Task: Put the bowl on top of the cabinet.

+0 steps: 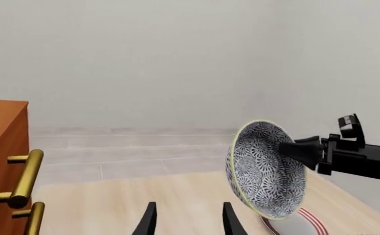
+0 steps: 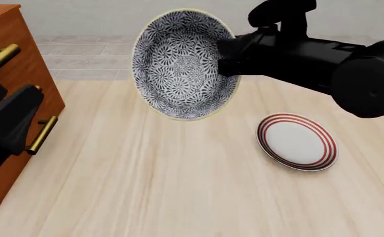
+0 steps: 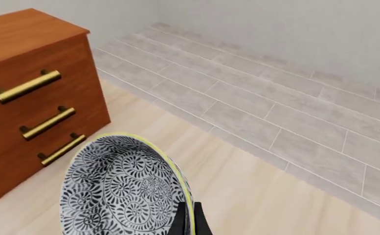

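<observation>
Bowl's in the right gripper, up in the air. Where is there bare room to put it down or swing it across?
The cabinet top is bare in the right wrist view. The table lies open between the cabinet and the plate, and all along the near edge. It is crowded at the cabinet's front, where the left gripper hovers by the handles. The right gripper holds the bowl above the table's middle.
</observation>
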